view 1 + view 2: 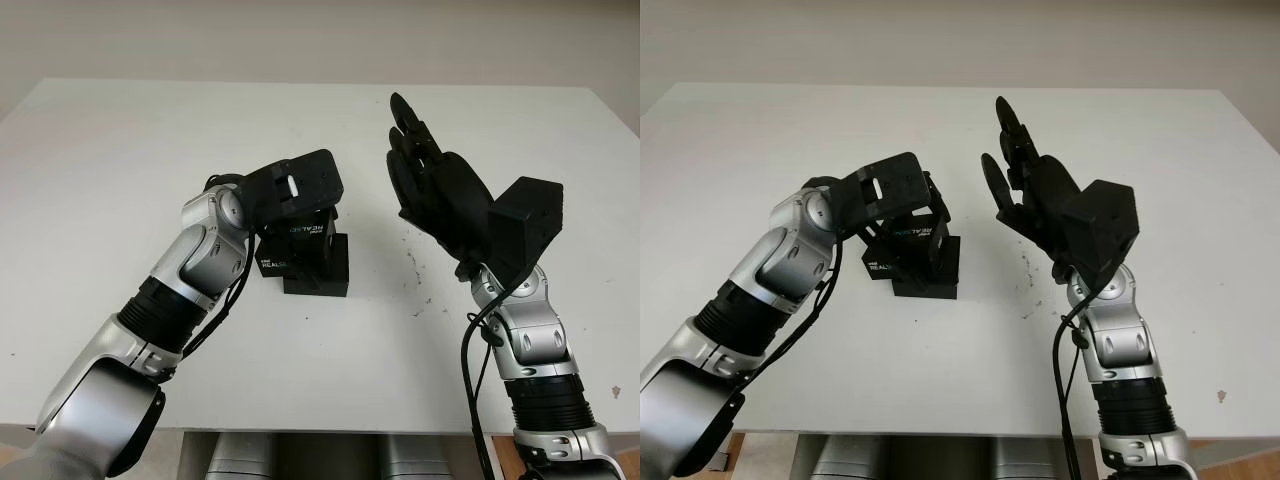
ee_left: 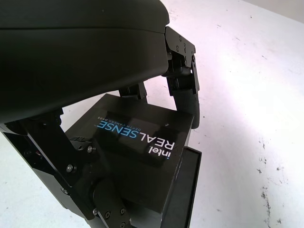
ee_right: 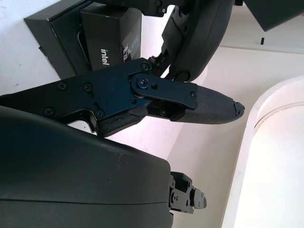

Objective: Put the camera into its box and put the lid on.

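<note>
Near the middle of the white table (image 1: 120,140), the left hand (image 1: 300,195) is closed around the black cardboard lid with the printed "intel REALSENSE" label (image 2: 137,142), fingers (image 2: 183,80) on its sides. The lid sits partly on the flat black cardboard box (image 1: 320,275), skewed, so part of the box shows beside it. The right hand (image 1: 435,180) is open, raised above the table toward its right edge, holding nothing.

One lid (image 2: 137,142) (printed with a brand name), one box (image 1: 318,275) beneath it, one white table (image 1: 120,160), and two black hands: left hand (image 1: 300,195), right hand (image 1: 435,185).
</note>
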`<state>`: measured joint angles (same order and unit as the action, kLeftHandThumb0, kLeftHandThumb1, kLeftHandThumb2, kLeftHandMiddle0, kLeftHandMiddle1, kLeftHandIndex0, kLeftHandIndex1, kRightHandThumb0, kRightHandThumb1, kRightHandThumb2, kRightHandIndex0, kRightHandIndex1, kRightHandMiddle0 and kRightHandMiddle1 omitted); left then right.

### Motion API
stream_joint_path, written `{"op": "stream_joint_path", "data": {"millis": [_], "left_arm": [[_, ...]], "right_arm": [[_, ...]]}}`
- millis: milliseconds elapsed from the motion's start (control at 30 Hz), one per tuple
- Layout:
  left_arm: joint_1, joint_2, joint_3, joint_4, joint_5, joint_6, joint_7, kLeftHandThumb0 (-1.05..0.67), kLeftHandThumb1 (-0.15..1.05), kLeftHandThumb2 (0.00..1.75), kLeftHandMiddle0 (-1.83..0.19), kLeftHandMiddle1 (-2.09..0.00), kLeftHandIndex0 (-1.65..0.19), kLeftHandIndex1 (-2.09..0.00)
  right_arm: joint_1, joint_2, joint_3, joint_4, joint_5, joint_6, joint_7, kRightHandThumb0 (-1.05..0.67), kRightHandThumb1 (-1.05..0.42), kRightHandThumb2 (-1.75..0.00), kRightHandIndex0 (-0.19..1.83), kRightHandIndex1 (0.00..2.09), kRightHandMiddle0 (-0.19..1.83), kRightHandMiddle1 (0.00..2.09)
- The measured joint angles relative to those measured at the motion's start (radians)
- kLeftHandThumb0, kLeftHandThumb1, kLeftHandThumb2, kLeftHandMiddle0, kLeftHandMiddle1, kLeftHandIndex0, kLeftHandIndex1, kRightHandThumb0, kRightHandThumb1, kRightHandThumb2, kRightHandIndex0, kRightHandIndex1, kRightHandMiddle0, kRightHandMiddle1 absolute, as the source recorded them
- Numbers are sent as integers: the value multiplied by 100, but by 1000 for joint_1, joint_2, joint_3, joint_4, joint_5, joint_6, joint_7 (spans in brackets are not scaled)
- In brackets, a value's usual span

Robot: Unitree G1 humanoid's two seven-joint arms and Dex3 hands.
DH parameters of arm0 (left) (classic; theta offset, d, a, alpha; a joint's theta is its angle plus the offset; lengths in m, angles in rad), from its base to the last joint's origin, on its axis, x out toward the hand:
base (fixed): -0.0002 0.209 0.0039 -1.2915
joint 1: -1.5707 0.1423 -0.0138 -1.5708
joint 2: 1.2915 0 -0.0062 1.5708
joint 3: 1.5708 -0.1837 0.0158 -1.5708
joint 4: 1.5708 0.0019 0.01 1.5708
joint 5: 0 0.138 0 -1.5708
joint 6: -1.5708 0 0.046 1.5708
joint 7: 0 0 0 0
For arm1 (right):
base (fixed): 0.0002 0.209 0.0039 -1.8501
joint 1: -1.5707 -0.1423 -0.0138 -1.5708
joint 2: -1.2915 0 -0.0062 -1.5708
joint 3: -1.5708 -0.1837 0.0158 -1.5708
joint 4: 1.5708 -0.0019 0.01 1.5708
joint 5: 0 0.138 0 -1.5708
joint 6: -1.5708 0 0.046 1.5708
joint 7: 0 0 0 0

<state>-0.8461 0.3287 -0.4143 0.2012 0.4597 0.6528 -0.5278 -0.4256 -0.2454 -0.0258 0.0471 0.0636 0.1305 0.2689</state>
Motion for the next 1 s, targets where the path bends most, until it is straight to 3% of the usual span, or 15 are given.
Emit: {"op": "stream_joint_path", "data": {"millis": [167,300,367,667,1000], "left_arm": [[-11,-18,24,18,-29,57,-3,-12,92,6,-40,-144,-35,-152],[-14,-32,39,22,-52,90,0,-12,92,5,-35,-157,-32,-165],[-20,-39,36,20,-51,110,1,-13,93,5,-36,-155,-30,-161],[-35,-63,-20,20,0,114,27,-16,91,5,-40,-156,-32,-158],[-51,-53,-101,13,64,109,-15,-21,88,5,-38,-155,-36,-145]], "right_arm": [[-2,-2,-3,12,1,0,9,-84,-105,-63,-15,5,-10,6],[-4,-5,-8,30,2,-2,20,-82,-105,-62,-16,5,-11,5],[-10,-5,-8,33,4,-2,28,-82,-105,-62,-16,5,-11,5],[-14,-4,-9,33,11,-2,27,-80,-105,-62,-16,5,-11,5],[-15,-5,-17,33,21,-2,31,-77,-105,-63,-17,5,-13,4]]}}
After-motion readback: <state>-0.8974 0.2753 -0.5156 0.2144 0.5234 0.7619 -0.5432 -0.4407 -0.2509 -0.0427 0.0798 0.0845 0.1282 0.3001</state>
